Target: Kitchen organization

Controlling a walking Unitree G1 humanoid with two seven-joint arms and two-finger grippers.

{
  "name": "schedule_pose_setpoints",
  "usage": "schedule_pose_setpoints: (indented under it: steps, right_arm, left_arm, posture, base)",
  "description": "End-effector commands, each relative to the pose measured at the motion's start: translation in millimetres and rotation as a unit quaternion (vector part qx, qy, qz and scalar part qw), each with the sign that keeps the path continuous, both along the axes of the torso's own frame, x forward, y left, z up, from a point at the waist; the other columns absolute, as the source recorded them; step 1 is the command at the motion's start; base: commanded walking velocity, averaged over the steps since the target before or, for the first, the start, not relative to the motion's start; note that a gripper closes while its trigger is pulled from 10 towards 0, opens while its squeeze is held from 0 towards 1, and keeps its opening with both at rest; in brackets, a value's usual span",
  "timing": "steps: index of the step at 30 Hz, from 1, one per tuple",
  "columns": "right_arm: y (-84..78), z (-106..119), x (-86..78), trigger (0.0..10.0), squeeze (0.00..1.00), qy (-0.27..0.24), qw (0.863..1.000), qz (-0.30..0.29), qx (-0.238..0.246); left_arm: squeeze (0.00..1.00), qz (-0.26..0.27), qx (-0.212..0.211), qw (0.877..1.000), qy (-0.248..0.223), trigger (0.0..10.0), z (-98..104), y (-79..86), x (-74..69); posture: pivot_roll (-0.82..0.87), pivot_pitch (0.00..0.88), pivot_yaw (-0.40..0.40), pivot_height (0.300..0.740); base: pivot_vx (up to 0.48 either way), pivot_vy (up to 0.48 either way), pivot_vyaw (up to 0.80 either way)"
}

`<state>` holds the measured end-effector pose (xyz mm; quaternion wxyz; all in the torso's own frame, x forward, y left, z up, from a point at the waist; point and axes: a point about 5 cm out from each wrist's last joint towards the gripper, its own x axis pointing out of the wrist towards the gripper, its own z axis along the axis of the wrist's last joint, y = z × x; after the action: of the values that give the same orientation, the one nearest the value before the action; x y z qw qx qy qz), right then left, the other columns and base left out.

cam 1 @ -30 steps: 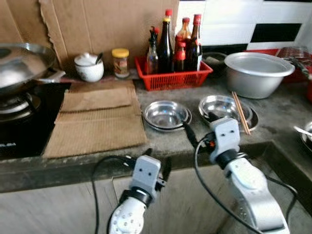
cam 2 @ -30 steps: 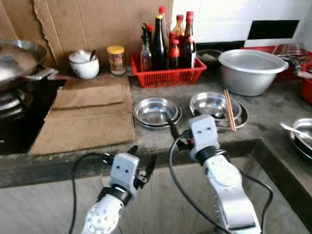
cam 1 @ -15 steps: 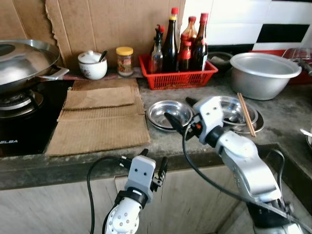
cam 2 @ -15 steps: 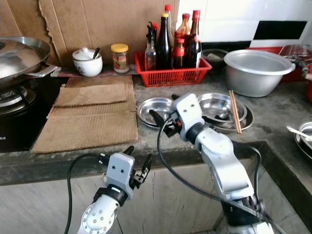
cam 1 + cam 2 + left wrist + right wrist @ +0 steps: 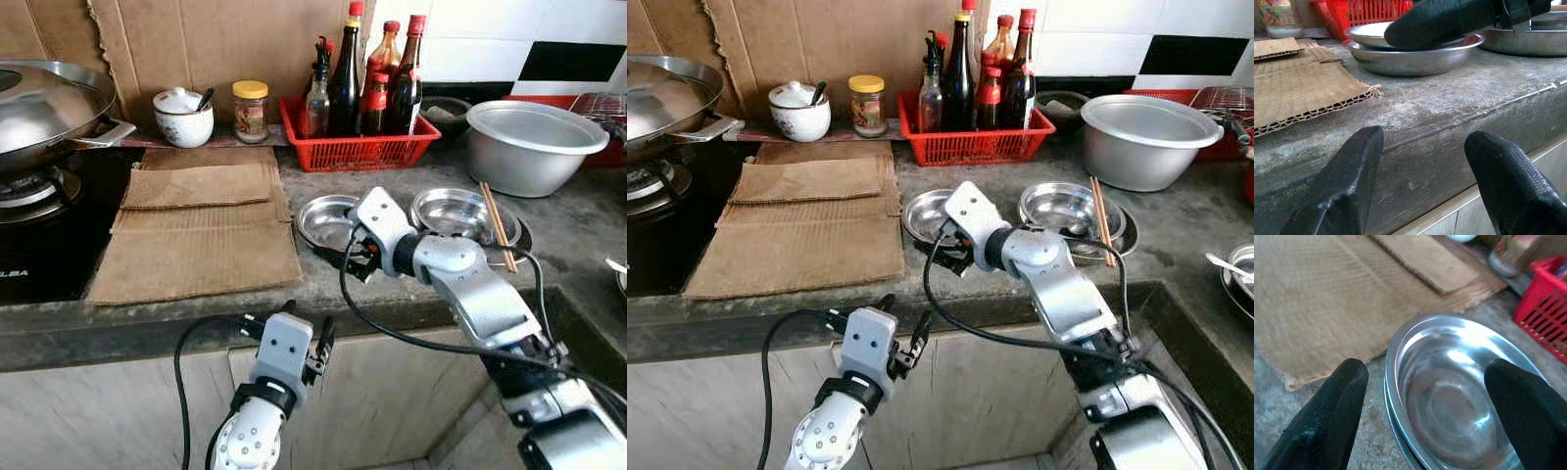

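- The right pincer (image 5: pixel 1425 396) hangs just above the left steel dish (image 5: pixel 328 219), which sits on the grey stone bench (image 5: pixel 578 220) in front of the red basket (image 5: pixel 358 152).
- Its two black fingers (image 5: pixel 1327 416) are spread wide, one toward each side of the dish's rim, and neither is clearly touching the metal.
- The dish looks like two shallow dishes stacked, with a second rim showing under the upper one in the right wrist view.
- Cardboard sheets (image 5: pixel 201 230) lie just beside the dish on the robot's left, between it and the stove (image 5: pixel 34 245).
- A second steel dish (image 5: pixel 460 211) lies on the other side, with a pair of chopsticks (image 5: pixel 498 225) resting across its rim.
- The left pincer (image 5: pixel 1420 191) hangs below the bench's front edge with its fingers spread and nothing between them, well apart from the dishes.
- Behind, the basket holds sauce bottles (image 5: pixel 377 83); a large metal bowl (image 5: pixel 534 147) stands to its right, and a jar (image 5: pixel 250 110) and a white pot (image 5: pixel 183 116) to its left.
- A wok (image 5: pixel 44 108) sits on the stove.
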<state>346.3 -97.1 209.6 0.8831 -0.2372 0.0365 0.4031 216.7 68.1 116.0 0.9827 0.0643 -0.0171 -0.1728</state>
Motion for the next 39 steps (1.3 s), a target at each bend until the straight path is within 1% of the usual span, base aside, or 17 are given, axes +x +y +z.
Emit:
schedule_pose_setpoints:
  steps: [1, 3, 4, 5, 6, 7, 8, 9, 10, 12, 13, 22, 28, 34, 36, 37, 39]
  right_arm:
    - [-1.6, 0.9, 2.9, 10.0, 0.00, 0.005, 1.000, 0.000, -0.017]
    - [-1.8, 0.6, 5.0, 9.9, 0.00, 0.010, 1.000, 0.000, -0.025]
    - [-2.1, 0.3, 5.9, 9.6, 0.00, 0.012, 0.999, 0.001, -0.030]
    - [-2.2, -0.3, 6.8, 8.9, 0.00, 0.014, 0.999, 0.007, -0.043]
    - [-2.2, -0.3, 6.8, 8.9, 0.00, 0.014, 0.999, 0.007, -0.043]
    - [-3.2, 0.0, 8.4, 8.0, 0.00, 0.015, 0.999, 0.002, -0.043]
    - [-3.9, 0.2, 9.3, 5.8, 0.00, 0.015, 0.999, 0.000, -0.043]
    - [-4.6, -0.2, 9.9, 4.6, 0.00, 0.019, 0.999, 0.001, -0.046]
    - [-5.3, -0.5, 10.7, 4.3, 0.00, 0.020, 0.999, 0.001, -0.049]
    - [-5.7, -0.8, 11.2, 4.3, 0.00, 0.021, 0.998, 0.002, -0.051]
    - [-6.8, -1.1, 12.5, 0.0, 0.00, 0.019, 0.998, -0.001, -0.054]
    - [-6.8, 3.1, 17.0, 0.0, 0.00, 0.017, 0.999, -0.001, -0.050]
    - [-7.6, 3.5, 19.2, 0.0, 0.00, 0.015, 0.998, -0.006, -0.057]
    - [-7.1, 8.9, 21.5, 0.0, 0.00, 0.005, 0.999, -0.005, -0.052]
    - [-3.6, 20.1, 24.2, 0.0, 0.00, -0.032, 0.999, -0.015, -0.026]
    - [-3.6, 20.1, 24.2, 0.0, 0.00, -0.032, 0.999, -0.015, -0.026]
    - [-0.8, 27.1, 24.5, 0.0, 0.00, -0.055, 0.998, -0.019, 0.003]
  left_arm:
    - [0.00, -0.001, -0.001, 1.000, 0.000, 10.0, 1.6, -2.2, -1.4]
    - [0.00, -0.001, -0.001, 1.000, 0.000, 10.0, 1.2, -2.7, -1.4]
    - [0.00, -0.001, -0.001, 1.000, 0.000, 10.0, 1.1, -2.8, -1.4]
    - [0.00, -0.002, -0.001, 1.000, 0.000, 10.0, 0.7, -3.0, -1.5]
    - [0.00, -0.002, -0.001, 1.000, 0.000, 10.0, 0.7, -3.0, -1.5]
    - [0.00, -0.002, -0.001, 1.000, 0.000, 10.0, 0.5, -3.1, -1.5]
    - [0.00, -0.002, -0.001, 1.000, 0.000, 10.0, 0.5, -3.2, -1.5]
    - [0.00, -0.002, 0.000, 1.000, 0.000, 10.0, 0.4, -3.4, -1.3]
    - [0.00, -0.001, 0.000, 1.000, 0.000, 10.0, 0.3, -3.6, -1.2]
    - [0.00, -0.001, 0.000, 1.000, 0.000, 10.0, 0.2, -3.7, -1.1]
    - [0.00, -0.001, 0.000, 1.000, 0.000, 10.0, 0.0, -4.1, -1.2]
    - [0.00, -0.002, 0.000, 1.000, 0.000, 10.0, -0.7, -4.8, -0.8]
    - [0.00, -0.001, 0.001, 1.000, -0.001, 10.0, -0.4, -4.7, -0.2]
    - [0.00, 0.000, 0.002, 1.000, -0.001, 10.0, -0.4, -4.6, 0.8]
    - [0.00, 0.000, 0.002, 1.000, -0.001, 10.0, -0.3, -4.9, 1.8]
    - [0.00, 0.000, 0.002, 1.000, -0.001, 10.0, -0.3, -4.9, 1.8]
    - [0.00, 0.001, 0.001, 1.000, -0.001, 10.0, -0.4, -4.9, 2.0]
  posture:
    - [0.20, 0.016, -0.100, 0.740]
    - [0.20, 0.010, -0.103, 0.740]
    - [0.20, 0.009, -0.102, 0.740]
    - [0.20, 0.008, -0.100, 0.740]
    - [0.20, 0.008, -0.100, 0.740]
    - [0.20, 0.007, -0.101, 0.740]
    - [0.20, 0.005, -0.105, 0.740]
    - [0.20, 0.004, -0.105, 0.740]
    - [0.20, 0.004, -0.104, 0.740]
    - [0.20, 0.004, -0.104, 0.740]
    - [0.20, 0.000, -0.107, 0.740]
    - [0.20, 0.000, -0.109, 0.740]
    - [0.20, 0.000, -0.111, 0.740]
    - [0.20, 0.000, -0.107, 0.740]
    - [0.20, 0.000, -0.110, 0.740]
    - [0.20, 0.000, -0.110, 0.740]
    - [0.20, 0.000, -0.109, 0.740]
  base:
    - [0.000, 0.000, 0.00]
    - [0.000, 0.000, 0.00]
    - [0.000, 0.000, 0.00]
    - [0.000, 0.000, 0.00]
    - [0.000, 0.000, 0.00]
    - [0.000, 0.000, 0.00]
    - [0.000, 0.000, 0.00]
    - [0.000, 0.000, 0.00]
    - [0.000, 0.000, 0.00]
    - [0.000, 0.000, 0.00]
    - [0.000, 0.000, 0.00]
    - [0.000, 0.000, 0.00]
    - [0.000, 0.000, 0.00]
    - [0.000, 0.000, 0.00]
    - [0.000, 0.000, 0.00]
    - [0.000, 0.000, 0.00]
    - [0.000, 0.000, 0.00]
